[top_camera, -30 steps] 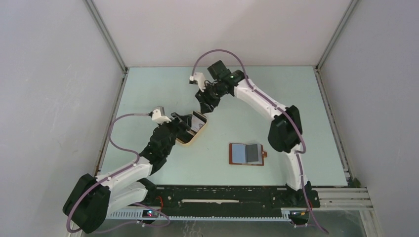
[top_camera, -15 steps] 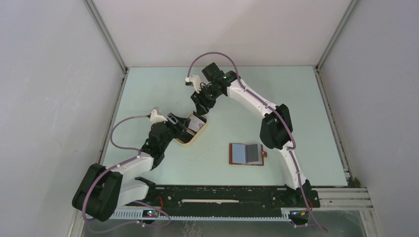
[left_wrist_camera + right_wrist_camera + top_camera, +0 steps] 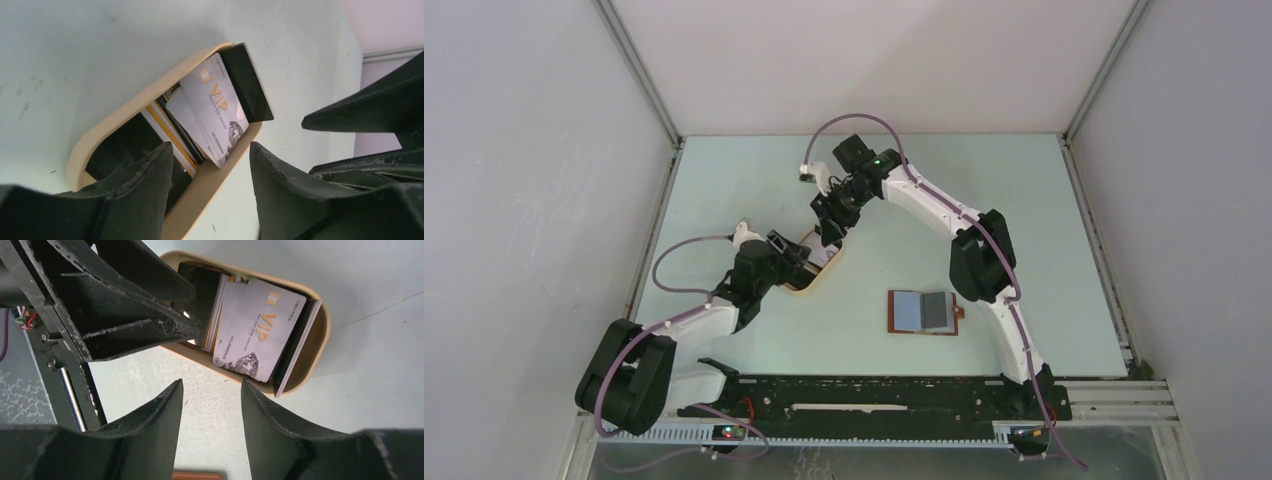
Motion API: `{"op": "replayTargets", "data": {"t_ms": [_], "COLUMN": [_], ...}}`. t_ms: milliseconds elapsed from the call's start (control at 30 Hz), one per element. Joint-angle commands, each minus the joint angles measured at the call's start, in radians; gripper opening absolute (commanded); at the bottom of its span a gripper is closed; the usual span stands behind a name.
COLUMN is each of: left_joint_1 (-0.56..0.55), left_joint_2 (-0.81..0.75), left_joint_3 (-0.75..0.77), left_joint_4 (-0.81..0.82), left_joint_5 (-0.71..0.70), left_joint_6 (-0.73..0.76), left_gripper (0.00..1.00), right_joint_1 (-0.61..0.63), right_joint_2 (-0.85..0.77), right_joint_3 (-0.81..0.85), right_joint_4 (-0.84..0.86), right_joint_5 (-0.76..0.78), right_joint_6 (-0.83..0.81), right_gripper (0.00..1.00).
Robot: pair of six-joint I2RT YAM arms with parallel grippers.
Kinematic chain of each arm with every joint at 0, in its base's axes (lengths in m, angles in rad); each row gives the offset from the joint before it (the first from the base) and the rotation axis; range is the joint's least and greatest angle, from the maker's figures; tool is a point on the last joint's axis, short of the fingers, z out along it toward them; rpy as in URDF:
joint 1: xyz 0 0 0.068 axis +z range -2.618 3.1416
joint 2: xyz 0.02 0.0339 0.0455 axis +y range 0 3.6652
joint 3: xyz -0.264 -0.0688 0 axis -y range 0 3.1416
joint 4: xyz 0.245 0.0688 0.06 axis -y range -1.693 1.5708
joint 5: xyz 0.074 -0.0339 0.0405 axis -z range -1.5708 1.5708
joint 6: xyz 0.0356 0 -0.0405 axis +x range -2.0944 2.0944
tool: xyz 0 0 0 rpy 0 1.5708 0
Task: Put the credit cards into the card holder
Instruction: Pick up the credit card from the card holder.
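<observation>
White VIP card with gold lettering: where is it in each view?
Top external: left of centre, inside the tan oval tray, too small to single out.
Left wrist: the white VIP card with gold lettering is at centre, on top of the stack, above the gap between the fingers.
Right wrist: upper middle, on top of the stack.
Shared landmark: the tray's tan rim.
</observation>
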Motion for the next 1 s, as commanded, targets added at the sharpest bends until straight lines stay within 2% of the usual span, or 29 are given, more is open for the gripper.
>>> {"op": "replayTargets", "data": {"t_ms": [0, 400, 600, 967], "left_joint_1": [-0.018, -0.102, -0.134, -0.144], "left_joint_2": [-0.008, 0.074, 0.084, 0.13], "left_joint_3": [0.055, 0.123, 0.155, 0.198], "left_joint_4": [-0.056, -0.104, -0.178, -0.236], "left_joint_5": [-0.085, -0.31, -0.409, -0.429], "left_joint_6": [-0.068, -0.2, -0.253, -0.312], "left_gripper": [0.61, 0.52, 0.49, 0.49], "right_joint_1": [-0.009, -0.041, -0.061, -0.097], "right_joint_2": [-0.065, -0.147, -0.187, -0.243], "right_joint_3": [-0.028, -0.112, -0.149, -0.202], "right_joint_4": [0.016, 0.047, 0.066, 0.087], "right_joint_5": [-0.04, -0.096, -0.124, -0.173], "right_joint_6": [0.019, 0.016, 0.016, 0.014], "right_gripper": [0.54, 0.53, 0.53, 0.53]}}
